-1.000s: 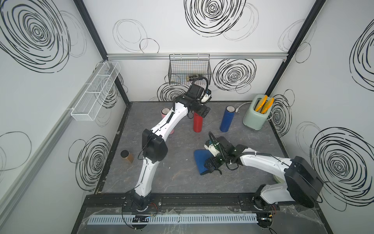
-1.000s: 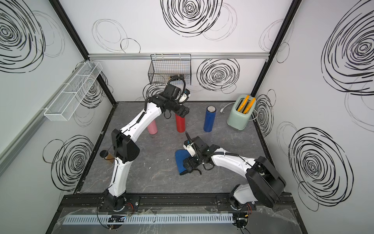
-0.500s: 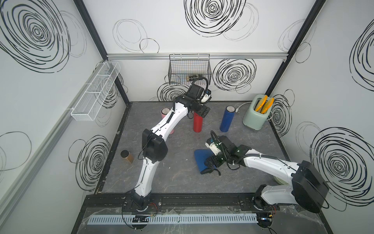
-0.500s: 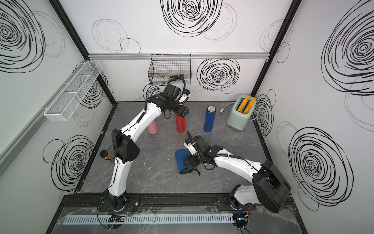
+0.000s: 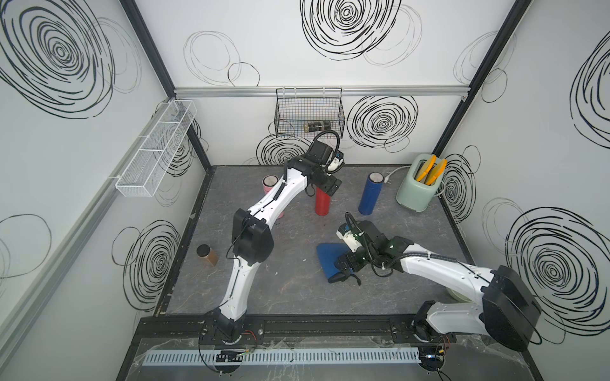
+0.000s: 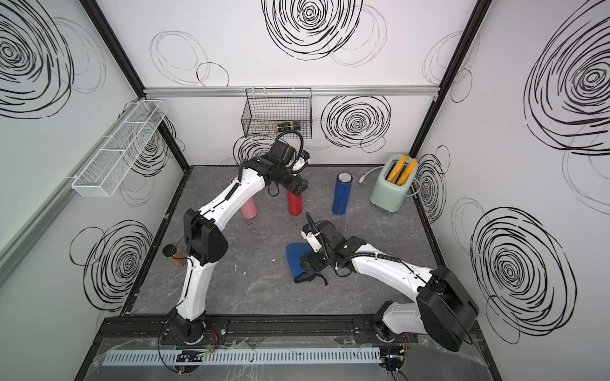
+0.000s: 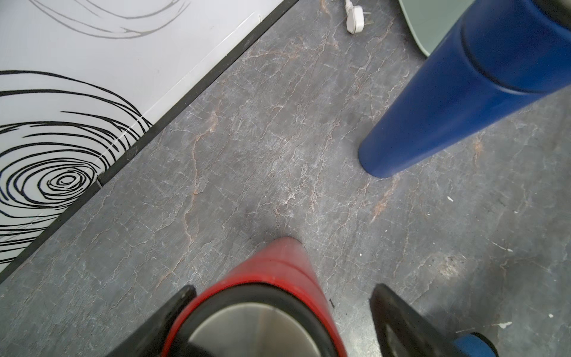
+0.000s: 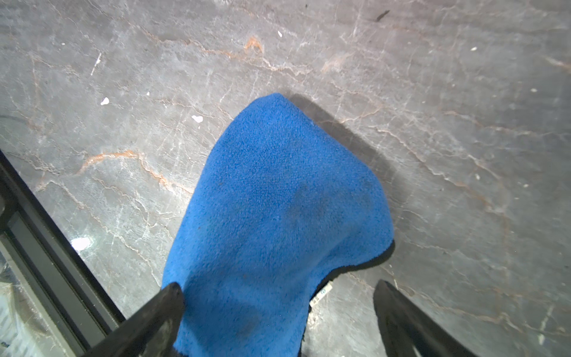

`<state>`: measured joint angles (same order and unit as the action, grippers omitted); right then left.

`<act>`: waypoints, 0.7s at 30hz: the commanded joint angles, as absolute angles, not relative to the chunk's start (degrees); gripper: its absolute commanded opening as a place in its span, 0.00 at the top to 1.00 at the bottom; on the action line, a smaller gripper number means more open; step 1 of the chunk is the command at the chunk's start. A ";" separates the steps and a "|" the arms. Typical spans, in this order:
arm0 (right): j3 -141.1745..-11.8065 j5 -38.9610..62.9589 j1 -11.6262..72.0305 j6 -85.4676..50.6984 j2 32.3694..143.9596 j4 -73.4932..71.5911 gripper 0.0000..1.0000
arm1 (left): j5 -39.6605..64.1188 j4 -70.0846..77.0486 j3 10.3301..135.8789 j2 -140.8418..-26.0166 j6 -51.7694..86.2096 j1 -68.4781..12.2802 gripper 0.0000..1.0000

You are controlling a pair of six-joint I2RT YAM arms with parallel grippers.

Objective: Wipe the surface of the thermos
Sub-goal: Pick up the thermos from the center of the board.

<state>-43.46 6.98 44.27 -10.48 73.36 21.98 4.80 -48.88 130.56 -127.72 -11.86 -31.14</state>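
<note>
A red thermos (image 5: 322,206) (image 6: 294,206) stands upright at the back middle of the table. My left gripper (image 5: 327,189) (image 6: 296,188) sits over its top, open, one finger on each side of the steel-lidded rim (image 7: 278,272); in the left wrist view, the left gripper (image 7: 282,290) has one finger close against the rim and the other well clear. A blue cloth (image 5: 328,260) (image 6: 297,260) (image 8: 278,201) lies on the table in the middle. My right gripper (image 5: 341,271) (image 8: 279,287) is low over the cloth's near edge, open, one finger at the cloth and one over bare table.
A blue thermos (image 5: 371,194) and a pink thermos (image 6: 249,209) stand on either side of the red one. A green toaster (image 5: 417,191) is at the back right, its white plug (image 7: 355,18) on the table. A brown jar (image 5: 207,255) stands left. A wire basket (image 5: 310,115) hangs on the back wall.
The right arm's rear link has swung slightly toward the front right, while its gripper stays over the cloth. The left arm has moved slightly.
</note>
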 commanded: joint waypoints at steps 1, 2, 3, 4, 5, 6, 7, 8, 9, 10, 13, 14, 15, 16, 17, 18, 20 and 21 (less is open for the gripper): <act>-45.01 5.82 44.55 -11.18 70.59 23.33 0.02 | 4.93 -49.93 130.34 -127.72 -13.44 -31.34 0.09; -45.08 5.64 44.56 -11.26 70.07 23.43 0.02 | 4.94 -50.11 130.34 -127.90 -13.57 -31.38 0.10; -45.24 5.54 44.51 -11.26 69.43 23.69 0.02 | 4.93 -50.23 130.34 -128.01 -13.63 -31.38 0.10; -45.47 5.40 44.56 -11.24 68.90 23.95 0.02 | 4.94 -50.26 130.34 -128.12 -13.63 -31.38 0.11; -45.76 5.23 44.56 -11.25 68.27 24.31 0.02 | 4.92 -50.30 130.30 -128.24 -13.70 -31.38 0.11; -46.03 5.04 44.54 -11.29 67.59 24.47 0.02 | 4.92 -50.28 130.31 -128.34 -13.60 -31.38 0.13; -46.05 5.10 44.54 -11.13 67.10 24.50 0.02 | 4.93 -50.35 130.34 -128.45 -13.62 -31.42 0.14; -46.14 5.11 44.54 -10.78 66.36 24.51 0.02 | 5.01 -50.35 130.28 -128.50 -13.63 -31.38 0.15; -46.18 5.00 44.60 -10.79 65.73 24.56 0.02 | 5.14 -50.36 130.21 -128.50 -13.59 -31.38 0.17; -46.14 4.89 44.53 -10.59 65.26 24.48 0.02 | 5.32 -50.43 130.14 -128.50 -13.62 -31.38 0.18; -45.58 4.53 44.64 -10.37 63.96 23.96 0.02 | 5.47 -50.19 129.71 -128.56 -13.69 -31.35 0.23; -45.40 4.48 44.58 -10.44 63.60 23.87 0.02 | 5.46 -50.20 129.72 -128.66 -13.64 -31.37 0.24; -45.28 4.41 44.51 -10.39 63.40 23.82 0.02 | 5.57 -50.19 129.64 -128.75 -13.58 -31.38 0.26; -45.11 4.39 44.56 -10.49 63.22 23.66 0.02 | 5.69 -50.29 129.64 -128.84 -13.67 -31.38 0.27; -45.00 4.31 44.53 -10.46 63.11 23.57 0.02 | 5.80 -50.28 129.63 -128.85 -13.72 -31.38 0.27; -44.85 4.35 44.56 -10.47 63.11 23.50 0.02 | 5.80 -50.33 129.52 -128.93 -13.70 -31.38 0.27; -44.65 4.31 44.56 -10.48 63.19 23.47 0.02 | 5.82 -50.33 129.47 -129.02 -13.71 -31.42 0.29; -44.57 4.32 44.56 -10.56 63.28 23.47 0.02 | 5.80 -50.29 129.38 -129.03 -13.67 -31.40 0.30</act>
